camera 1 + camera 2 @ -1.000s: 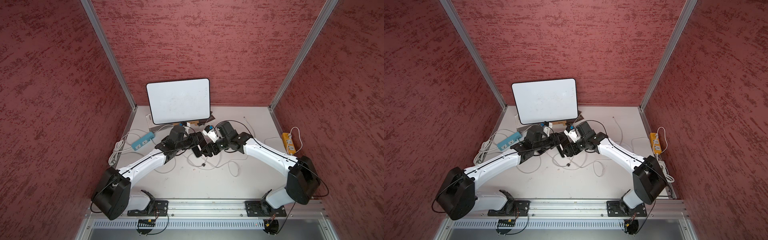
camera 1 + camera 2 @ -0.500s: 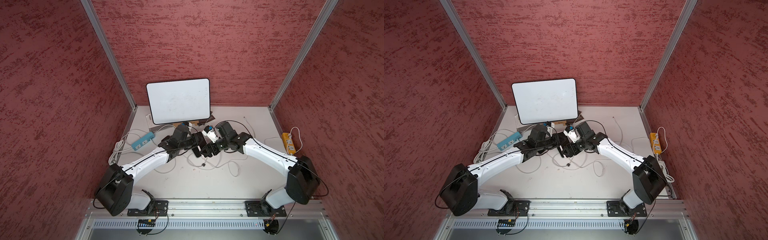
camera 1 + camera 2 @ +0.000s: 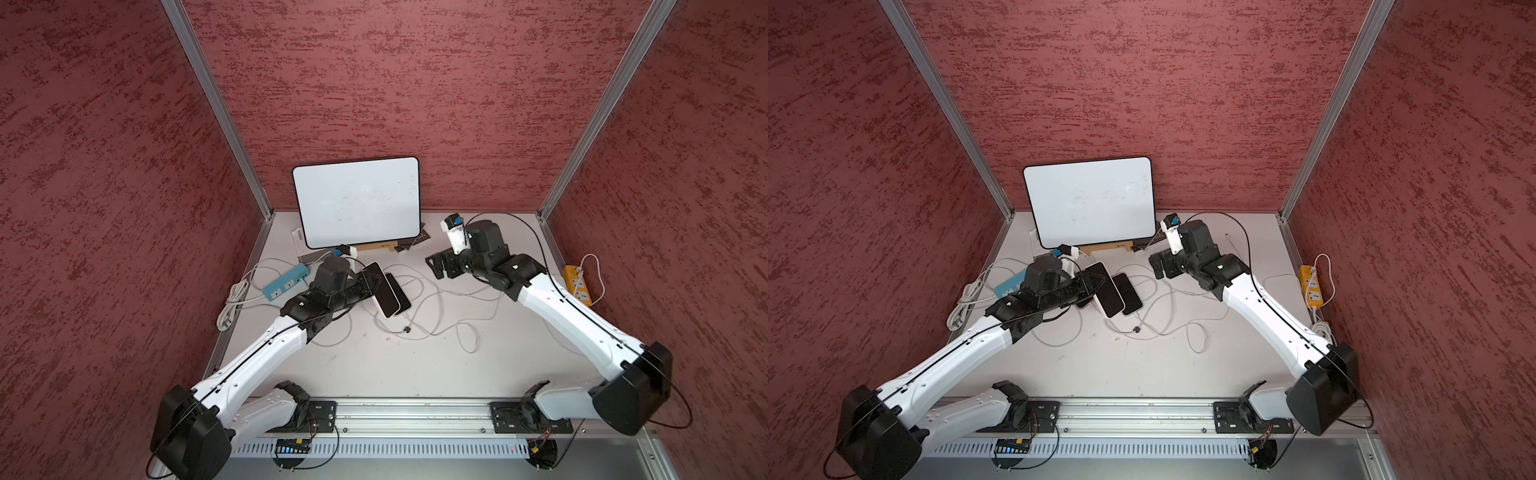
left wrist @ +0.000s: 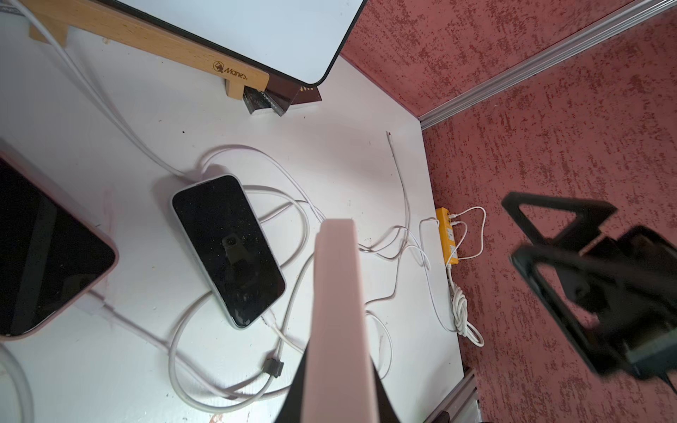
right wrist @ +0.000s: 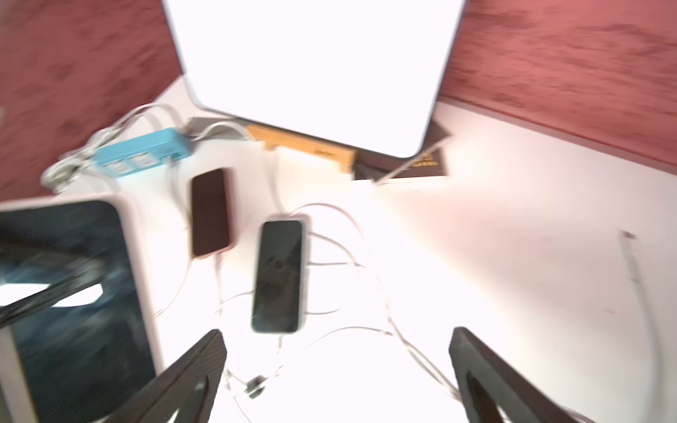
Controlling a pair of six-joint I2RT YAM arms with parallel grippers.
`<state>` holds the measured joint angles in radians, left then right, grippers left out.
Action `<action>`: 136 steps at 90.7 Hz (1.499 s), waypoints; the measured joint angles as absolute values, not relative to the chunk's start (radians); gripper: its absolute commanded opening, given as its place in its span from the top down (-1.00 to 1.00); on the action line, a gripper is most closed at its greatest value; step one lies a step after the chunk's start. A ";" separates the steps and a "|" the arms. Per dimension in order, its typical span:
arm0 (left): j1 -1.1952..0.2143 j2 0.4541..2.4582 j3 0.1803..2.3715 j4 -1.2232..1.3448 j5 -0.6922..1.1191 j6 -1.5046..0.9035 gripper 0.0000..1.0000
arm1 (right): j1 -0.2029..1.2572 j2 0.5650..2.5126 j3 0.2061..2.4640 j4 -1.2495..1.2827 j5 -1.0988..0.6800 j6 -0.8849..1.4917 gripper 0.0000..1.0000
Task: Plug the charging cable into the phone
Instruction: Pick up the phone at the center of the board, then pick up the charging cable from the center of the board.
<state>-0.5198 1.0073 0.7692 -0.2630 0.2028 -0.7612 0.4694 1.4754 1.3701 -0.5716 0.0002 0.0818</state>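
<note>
Red textured walls are boxing in the white table (image 3: 374, 365), where the charging cable (image 3: 407, 330) is lying in loose loops beside another phone (image 4: 227, 249). Left gripper (image 3: 372, 284) is squeezing shut on the pink-cased phone (image 3: 385, 297), holding it tilted well above the table. Right gripper (image 3: 441, 266) is hovering well apart, jaws wide and empty. Doing this well is probably meaning pinching a free plug just behind its tip and lining it squarely with the port.
</note>
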 measured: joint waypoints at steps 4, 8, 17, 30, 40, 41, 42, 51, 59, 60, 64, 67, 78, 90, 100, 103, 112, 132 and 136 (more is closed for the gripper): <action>-0.520 0.970 0.757 -0.277 0.203 -0.760 1.00 | 0.419 1.559 1.444 -0.591 0.042 0.085 -0.81; -0.520 0.931 0.743 -0.291 0.203 -0.758 1.00 | 0.371 1.646 1.506 -0.616 0.081 0.087 -0.77; -0.513 0.860 0.702 -0.316 0.204 -0.754 1.00 | 0.282 1.838 1.632 -0.697 0.143 0.090 -0.66; -0.491 0.792 0.644 -0.360 0.210 -0.754 1.00 | 0.193 2.080 1.821 -0.826 0.187 0.089 -0.64; -0.478 0.764 0.618 -0.387 0.220 -0.754 1.00 | 0.141 2.185 1.931 -0.910 0.191 0.081 -0.60; -0.477 0.761 0.615 -0.389 0.222 -0.754 1.00 | 0.137 2.194 1.942 -0.916 0.191 0.080 -0.59; -0.476 0.759 0.614 -0.390 0.224 -0.754 1.00 | 0.132 2.202 1.954 -0.921 0.191 0.078 -0.58; -0.470 0.747 0.600 -0.390 0.238 -0.754 1.00 | 0.096 2.265 2.059 -0.962 0.187 0.069 -0.53; -0.465 0.748 0.596 -0.389 0.250 -0.754 1.00 | 0.073 2.331 2.178 -1.007 0.179 0.061 -0.41; -0.464 0.748 0.596 -0.389 0.252 -0.754 1.00 | 0.071 2.343 2.196 -1.011 0.178 0.060 -0.41; -0.463 0.751 0.596 -0.389 0.258 -0.754 1.00 | 0.062 2.391 2.274 -1.034 0.176 0.055 -0.39; -0.461 0.753 0.596 -0.389 0.262 -0.754 1.00 | 0.058 2.424 2.318 -1.044 0.175 0.052 -0.38; -0.455 0.754 0.594 -0.389 0.271 -0.754 1.00 | 0.039 2.518 2.405 -1.073 0.169 0.039 -0.35; -0.447 0.757 0.589 -0.384 0.279 -0.754 1.00 | 0.024 2.587 2.444 -1.104 0.153 0.019 -0.34; -0.439 0.777 0.587 -0.380 0.286 -0.754 1.00 | 0.009 2.619 2.463 -1.115 0.137 0.007 -0.34; -0.437 0.783 0.587 -0.380 0.288 -0.754 1.00 | 0.005 2.624 2.466 -1.118 0.133 0.006 -0.34; -0.435 0.798 0.587 -0.374 0.290 -0.753 1.00 | -0.006 2.634 2.481 -1.119 0.124 -0.001 -0.34; -0.424 0.800 0.587 -0.366 0.295 -0.750 1.00 | -0.022 2.663 2.527 -1.119 0.102 -0.009 -0.32; -0.420 0.801 0.587 -0.362 0.297 -0.750 1.00 | -0.024 2.672 2.542 -1.119 0.094 -0.009 -0.30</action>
<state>-0.4202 0.8009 0.5869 -0.3622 0.2966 -0.7498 -0.0238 2.6724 2.5423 -1.1191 0.0944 -0.0090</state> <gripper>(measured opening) 0.136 0.658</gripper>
